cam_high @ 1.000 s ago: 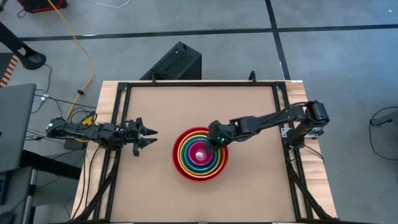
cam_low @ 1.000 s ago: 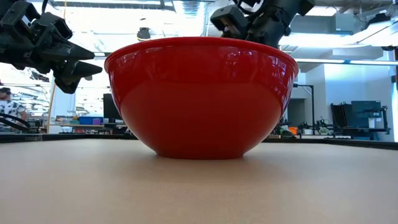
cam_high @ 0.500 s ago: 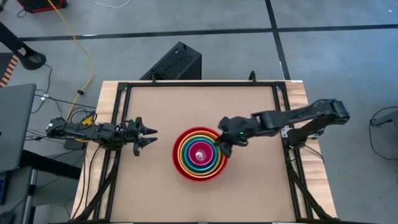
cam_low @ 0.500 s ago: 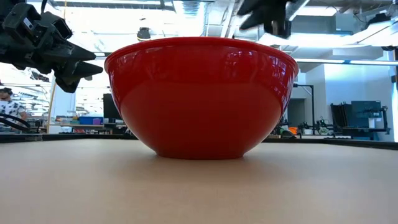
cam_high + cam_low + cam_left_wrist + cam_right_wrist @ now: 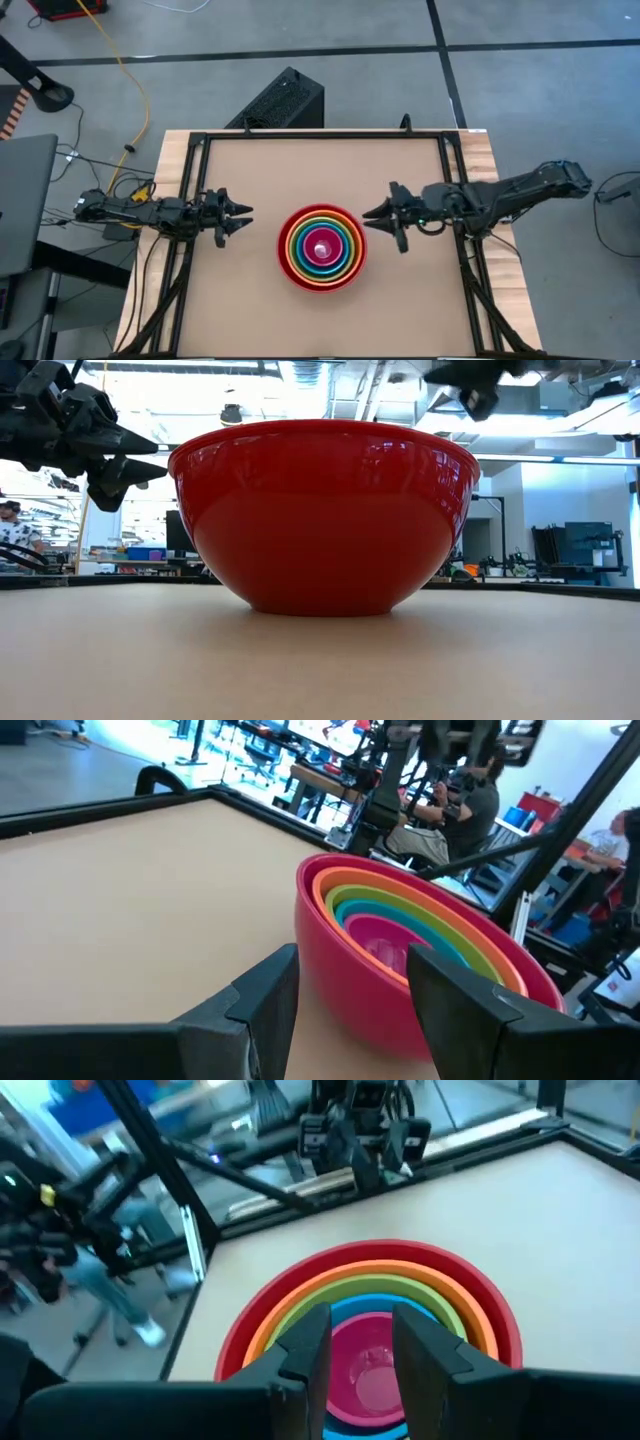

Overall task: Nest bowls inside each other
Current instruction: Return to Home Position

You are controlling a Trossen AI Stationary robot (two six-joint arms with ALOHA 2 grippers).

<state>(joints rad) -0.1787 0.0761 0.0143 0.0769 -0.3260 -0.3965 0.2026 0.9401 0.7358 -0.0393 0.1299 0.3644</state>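
Note:
The bowls (image 5: 322,247) stand nested at the table's middle: red outermost, then orange, green, light blue, and pink innermost (image 5: 372,1355). The red bowl (image 5: 322,520) rests on its base on the tabletop. My right gripper (image 5: 376,222) hovers to the right of the stack, clear of its rim and above it. It is open, with nothing between its fingers (image 5: 362,1348). My left gripper (image 5: 243,218) waits to the left of the stack, level and open (image 5: 355,1005), and also shows in the low view (image 5: 135,455).
Black frame rails (image 5: 190,190) run along the table's left, right and far edges. A black box (image 5: 283,98) sits on the floor beyond the far edge. Bare tabletop lies all around the stack. People (image 5: 470,800) sit in the room behind.
My right gripper has left the spot over the stack's right rim. It has risen and drawn back toward the table's right edge, rolling its wrist as it went. The nested bowls have stayed where they were.

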